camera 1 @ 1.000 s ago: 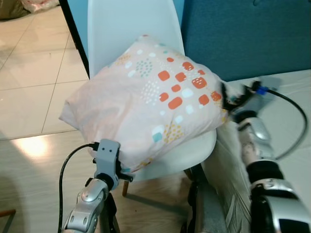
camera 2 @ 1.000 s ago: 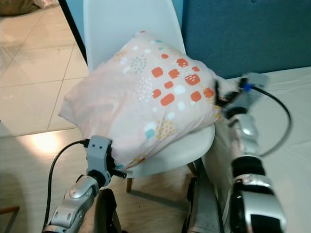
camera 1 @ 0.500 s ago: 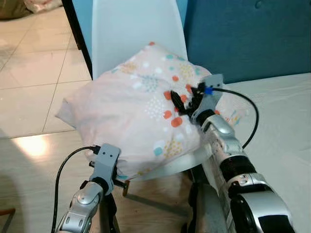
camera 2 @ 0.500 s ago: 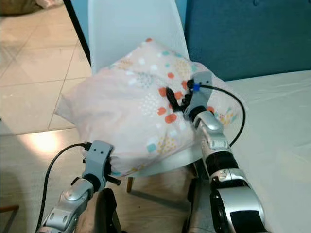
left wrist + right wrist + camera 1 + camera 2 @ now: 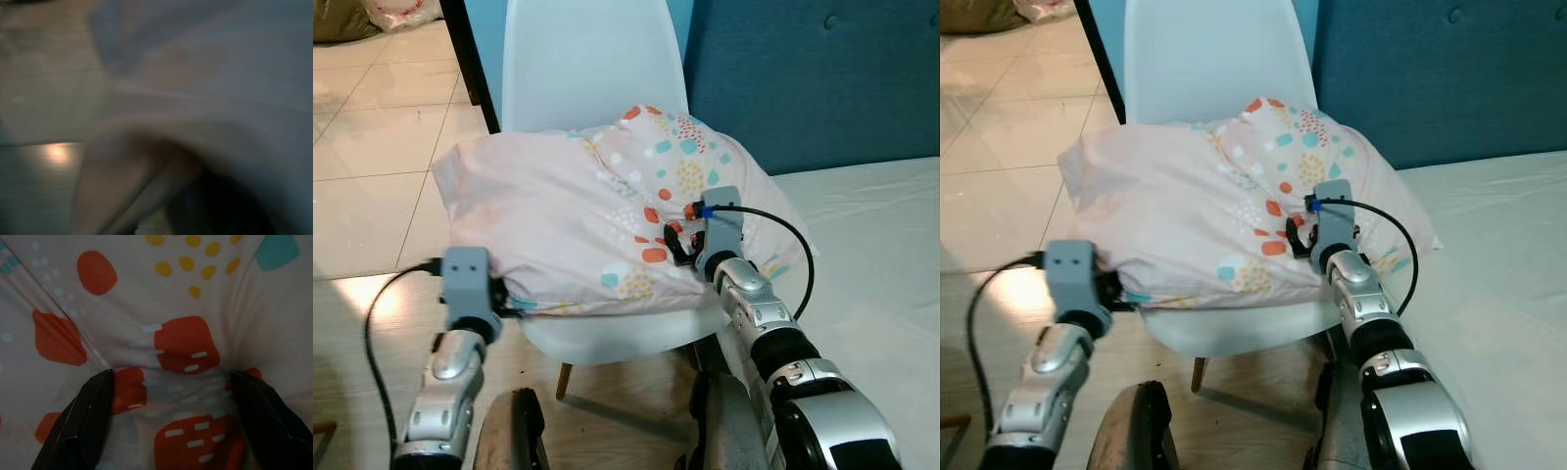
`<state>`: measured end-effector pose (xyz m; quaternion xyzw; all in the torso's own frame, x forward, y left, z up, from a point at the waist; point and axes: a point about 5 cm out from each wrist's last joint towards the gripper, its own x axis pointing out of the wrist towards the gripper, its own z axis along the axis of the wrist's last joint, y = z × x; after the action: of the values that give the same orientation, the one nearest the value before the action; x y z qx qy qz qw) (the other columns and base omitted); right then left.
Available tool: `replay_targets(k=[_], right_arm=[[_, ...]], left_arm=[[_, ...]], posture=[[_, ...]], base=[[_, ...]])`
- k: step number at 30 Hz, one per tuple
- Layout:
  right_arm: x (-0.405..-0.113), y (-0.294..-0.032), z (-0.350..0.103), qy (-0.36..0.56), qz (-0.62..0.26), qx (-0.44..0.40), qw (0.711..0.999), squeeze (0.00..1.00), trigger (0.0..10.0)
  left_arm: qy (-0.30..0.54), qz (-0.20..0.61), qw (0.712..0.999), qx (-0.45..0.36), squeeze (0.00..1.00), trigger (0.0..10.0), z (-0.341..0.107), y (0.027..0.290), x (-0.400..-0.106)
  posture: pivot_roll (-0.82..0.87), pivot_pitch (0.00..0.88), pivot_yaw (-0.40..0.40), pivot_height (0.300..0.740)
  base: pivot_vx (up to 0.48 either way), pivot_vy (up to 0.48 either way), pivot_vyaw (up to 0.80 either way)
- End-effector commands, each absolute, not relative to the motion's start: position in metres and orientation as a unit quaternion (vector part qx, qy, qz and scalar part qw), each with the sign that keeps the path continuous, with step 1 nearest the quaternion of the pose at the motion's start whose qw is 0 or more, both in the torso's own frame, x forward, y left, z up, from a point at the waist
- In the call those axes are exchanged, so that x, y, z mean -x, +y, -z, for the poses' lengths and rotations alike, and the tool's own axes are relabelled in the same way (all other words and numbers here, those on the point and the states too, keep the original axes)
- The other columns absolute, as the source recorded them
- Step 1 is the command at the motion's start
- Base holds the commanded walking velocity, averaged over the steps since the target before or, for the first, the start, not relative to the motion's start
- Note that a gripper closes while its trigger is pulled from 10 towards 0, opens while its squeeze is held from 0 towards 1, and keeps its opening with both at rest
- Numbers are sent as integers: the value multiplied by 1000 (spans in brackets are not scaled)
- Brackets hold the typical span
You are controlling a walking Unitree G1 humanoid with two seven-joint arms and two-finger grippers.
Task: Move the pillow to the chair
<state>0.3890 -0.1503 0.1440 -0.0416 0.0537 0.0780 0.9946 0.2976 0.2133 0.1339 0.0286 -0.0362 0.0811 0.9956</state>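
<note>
Spread fingers [image 5: 93,406] denting soft pillow [image 5: 578,215]

Head pair: look forward and down; both share the chair [image 5: 587,59], pillow [image 5: 578,215], both arms, floor [image 5: 372,176].
Left wrist: pressed close, blurred; pale cloth ahead of the jaws.
Right wrist: very near, facing pillow fabric; fingers [image 5: 88,416] spread, cloth between the jaws.

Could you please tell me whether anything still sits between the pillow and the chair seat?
Nothing visible does: the pale pink patterned pillow already lies on the white plastic chair, the right end effector pressed into its fabric.
</note>
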Motion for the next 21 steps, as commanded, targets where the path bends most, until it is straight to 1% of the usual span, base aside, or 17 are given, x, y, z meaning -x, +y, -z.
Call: replay_targets(k=[1,2,3,6,10,14,17,21], right_arm=[[-384,-158,-124,99,-56,42,993,0,10000],[-384,-157,-124,99,-54,42,993,0,10000],[-384,-157,-124,99,-54,42,993,0,10000],[-382,-157,-121,101,-46,39,993,0,10000],[-382,-158,-120,102,-43,38,993,0,10000],[-383,-156,-122,90,-52,17,994,0,10000],[-383,-153,-124,79,-65,0,995,0,10000],[-384,-139,-133,46,-113,-63,991,0,10000]], left_arm=[[-57,-125,989,-59,1000,10000,-146,226,-297],[-62,-159,982,-84,1000,10000,-152,236,-296],[-62,-159,982,-84,1000,10000,-152,236,-296],[-69,-226,962,-135,1000,10000,-166,256,-290],[-66,-246,956,-148,1000,10000,-168,265,-287],[-74,-298,936,-171,1000,10000,-178,288,-278],[-90,-316,928,-175,1000,10000,-187,292,-276],[-129,-339,914,-184,1000,10000,-208,290,-276]], posture=[[45,171,-11,465],[45,170,-11,465],[45,170,-11,465],[44,167,-10,465],[44,167,-10,465],[45,167,-13,465],[46,164,-15,465],[43,161,-17,465]], base=[[0,0,0],[0,0,0],[0,0,0],[0,0,0],[0,0,0],[0,0,0],[0,0,0],[0,0,0]])
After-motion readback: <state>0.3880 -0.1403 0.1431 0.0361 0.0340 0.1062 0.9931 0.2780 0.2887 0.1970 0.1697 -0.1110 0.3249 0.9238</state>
